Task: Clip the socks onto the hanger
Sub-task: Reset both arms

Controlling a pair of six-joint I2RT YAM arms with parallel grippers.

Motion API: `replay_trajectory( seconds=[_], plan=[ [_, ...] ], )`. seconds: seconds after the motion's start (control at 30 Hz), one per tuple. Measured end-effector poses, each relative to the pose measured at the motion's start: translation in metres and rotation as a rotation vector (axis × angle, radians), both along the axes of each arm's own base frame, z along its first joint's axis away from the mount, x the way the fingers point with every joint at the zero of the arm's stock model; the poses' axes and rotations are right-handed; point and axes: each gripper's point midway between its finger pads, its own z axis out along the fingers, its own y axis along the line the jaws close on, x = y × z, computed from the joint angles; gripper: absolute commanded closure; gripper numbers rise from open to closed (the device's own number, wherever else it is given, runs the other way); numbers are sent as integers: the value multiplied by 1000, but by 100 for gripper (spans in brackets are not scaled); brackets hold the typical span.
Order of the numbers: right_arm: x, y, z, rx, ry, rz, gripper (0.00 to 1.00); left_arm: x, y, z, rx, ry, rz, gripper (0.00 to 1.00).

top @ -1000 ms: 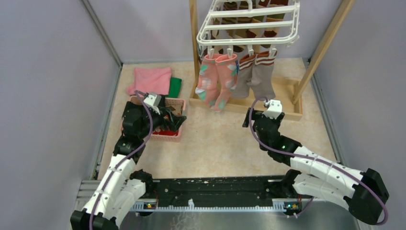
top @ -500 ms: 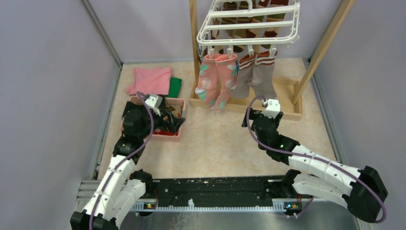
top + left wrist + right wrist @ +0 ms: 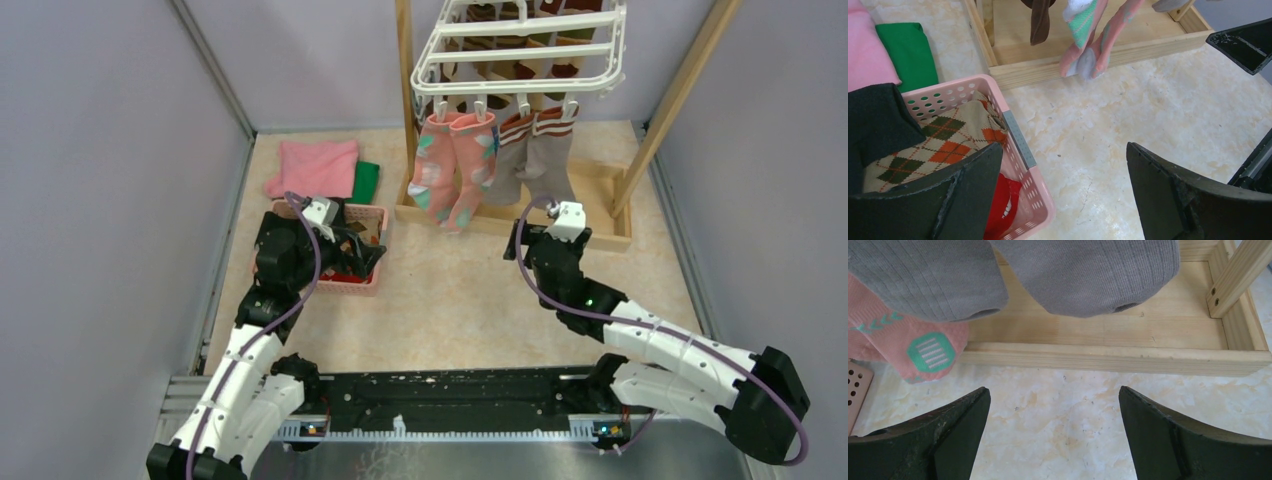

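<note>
socks (image 3: 468, 165) hang under the hanger (image 3: 515, 87); a basket (image 3: 352, 283) sits to their left, cloths (image 3: 315, 165) behind it.

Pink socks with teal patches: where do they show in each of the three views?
Top external: pink socks hang in the upper centre, left of the grey pair.
Left wrist: their toes dangle at top centre.
Right wrist: one toe at the left, below a grey sock.
Shared landmark: the wooden base rail beneath them.
</note>
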Motion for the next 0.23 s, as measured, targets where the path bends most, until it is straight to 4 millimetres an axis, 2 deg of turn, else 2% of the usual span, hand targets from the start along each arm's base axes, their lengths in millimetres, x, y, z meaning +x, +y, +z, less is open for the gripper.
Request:
replay_trajectory(
  seconds=[0.23],
  plan=[
    [2, -4, 4, -22, -9, -24, 1, 0, 0, 0, 3, -2, 2, 1]
  ],
)
